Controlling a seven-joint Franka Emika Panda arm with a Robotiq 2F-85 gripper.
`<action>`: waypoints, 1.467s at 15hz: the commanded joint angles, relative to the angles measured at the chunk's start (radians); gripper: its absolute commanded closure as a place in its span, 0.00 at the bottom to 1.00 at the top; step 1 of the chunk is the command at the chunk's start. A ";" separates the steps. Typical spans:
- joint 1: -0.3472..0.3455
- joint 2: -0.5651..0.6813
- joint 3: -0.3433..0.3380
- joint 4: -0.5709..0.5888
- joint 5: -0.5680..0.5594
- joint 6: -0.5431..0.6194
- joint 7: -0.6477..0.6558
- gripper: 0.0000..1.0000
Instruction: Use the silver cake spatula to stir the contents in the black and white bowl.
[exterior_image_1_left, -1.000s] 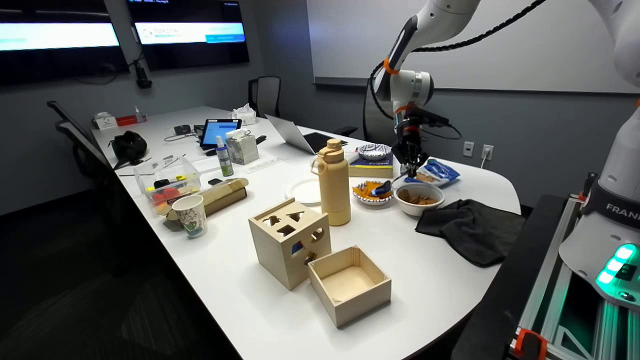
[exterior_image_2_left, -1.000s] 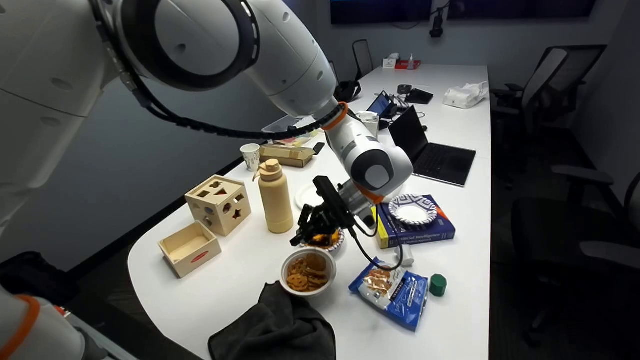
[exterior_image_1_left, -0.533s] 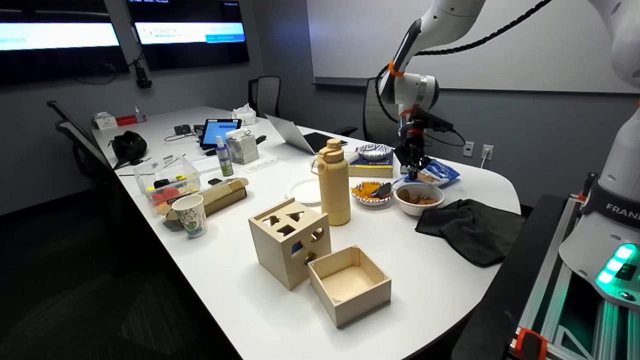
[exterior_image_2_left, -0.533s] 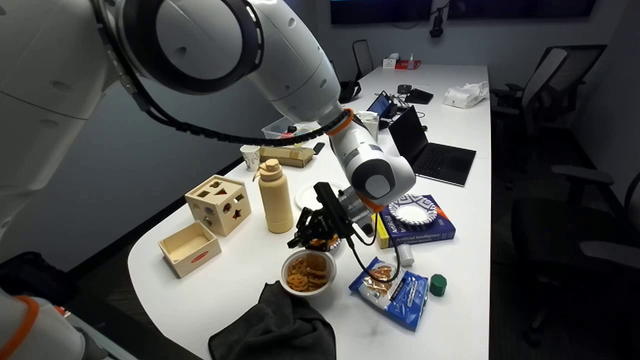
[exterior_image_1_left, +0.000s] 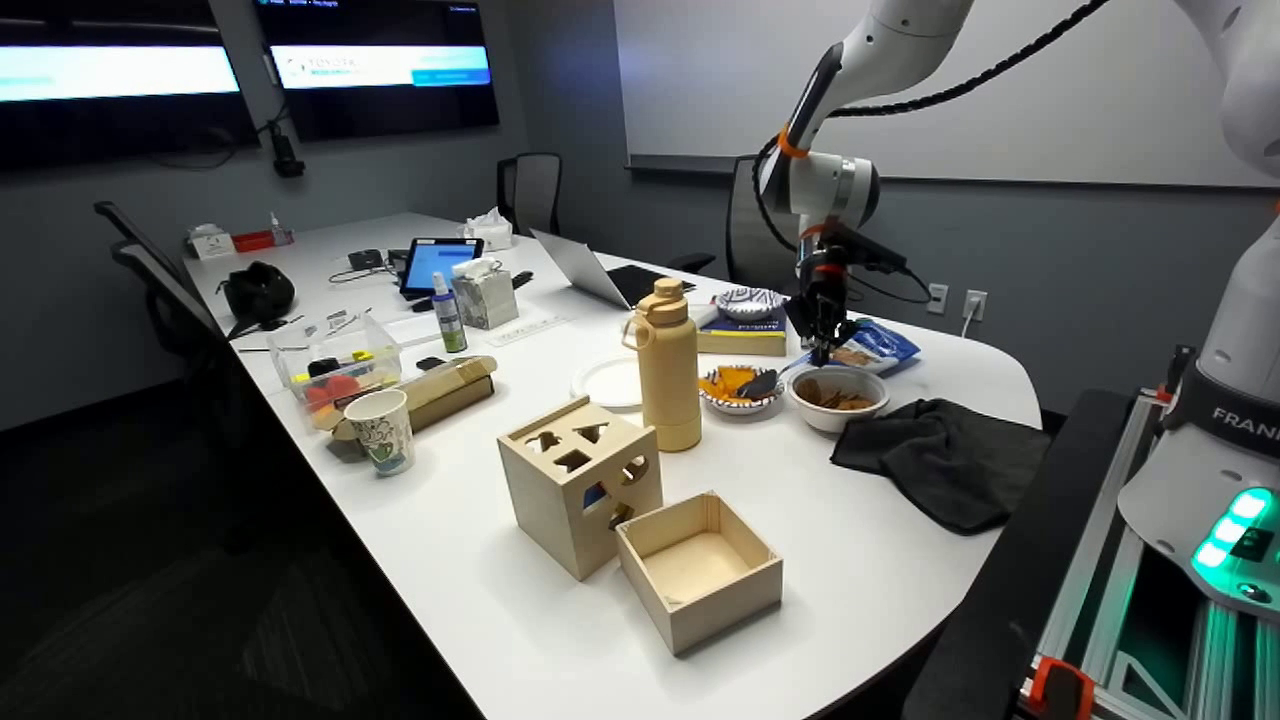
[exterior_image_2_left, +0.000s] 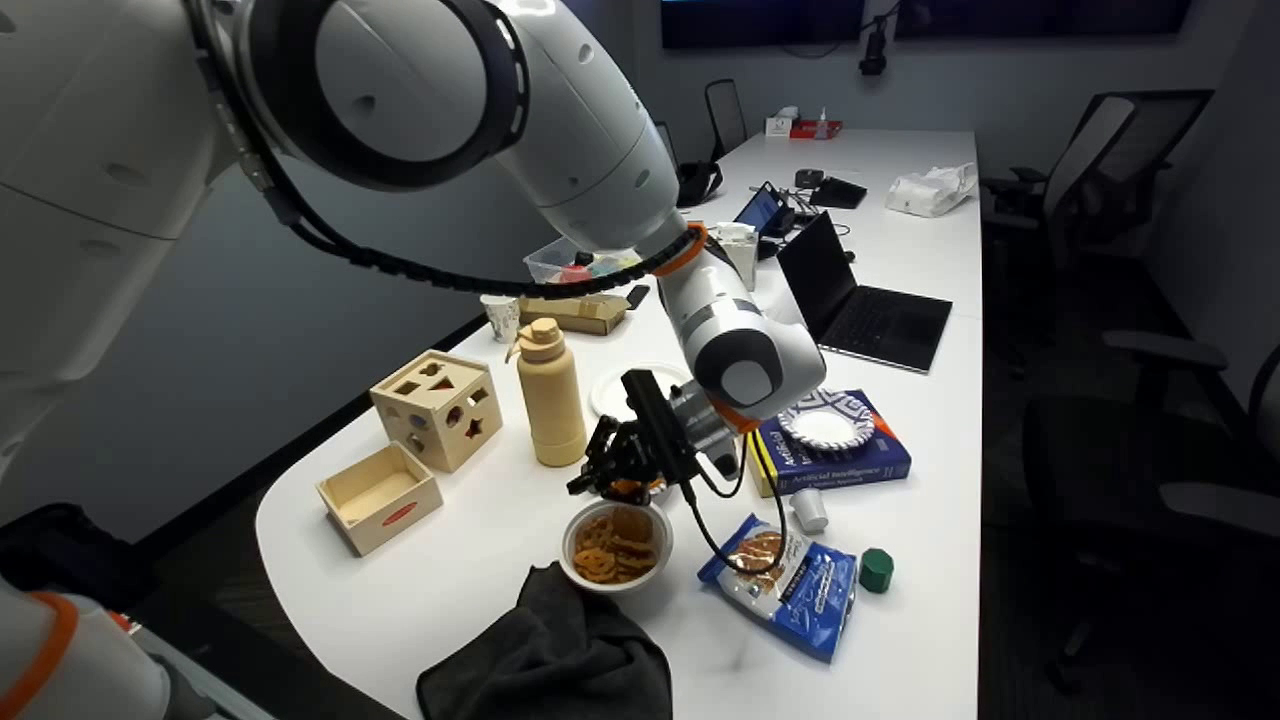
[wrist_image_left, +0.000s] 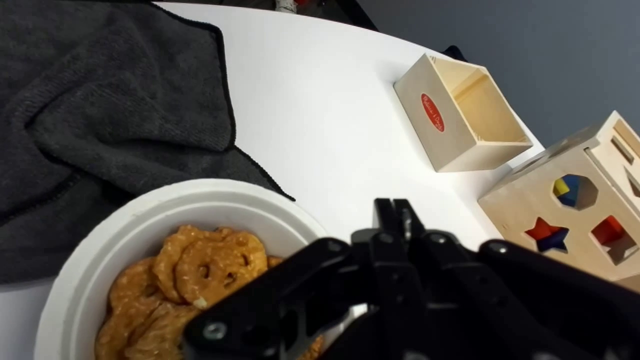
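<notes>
wrist view showed the black two-fingered claw (wrist_image_left: 393, 206) narrow at its tips, near a round white bowl (wrist_image_left: 210, 187) of brown pretzels (wrist_image_left: 220, 270). in an exterior view it held the long, flat silver cake spatula (exterior_image_1_left: 762, 383) by its upper end, long axis slanting down, blade pointing into the orange contents (exterior_image_1_left: 727, 380) of the round black and white patterned bowl (exterior_image_1_left: 737, 407).

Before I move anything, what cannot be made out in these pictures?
White bowl, wrist view: cut off by the bottom edge, partly behind the end effector.
Black and white bowl, in an exterior view: mostly hidden behind the end effector.
Silver cake spatula, wrist view: blade not visible, likely behind the end effector.
Spray bottle label, in an exterior view: too small to read.
</notes>
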 joint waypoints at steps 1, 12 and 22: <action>-0.020 -0.005 0.009 -0.028 0.033 0.024 -0.022 0.99; -0.042 0.032 0.006 -0.004 0.056 0.007 -0.031 0.70; -0.048 0.034 0.006 0.005 0.059 -0.005 -0.022 0.00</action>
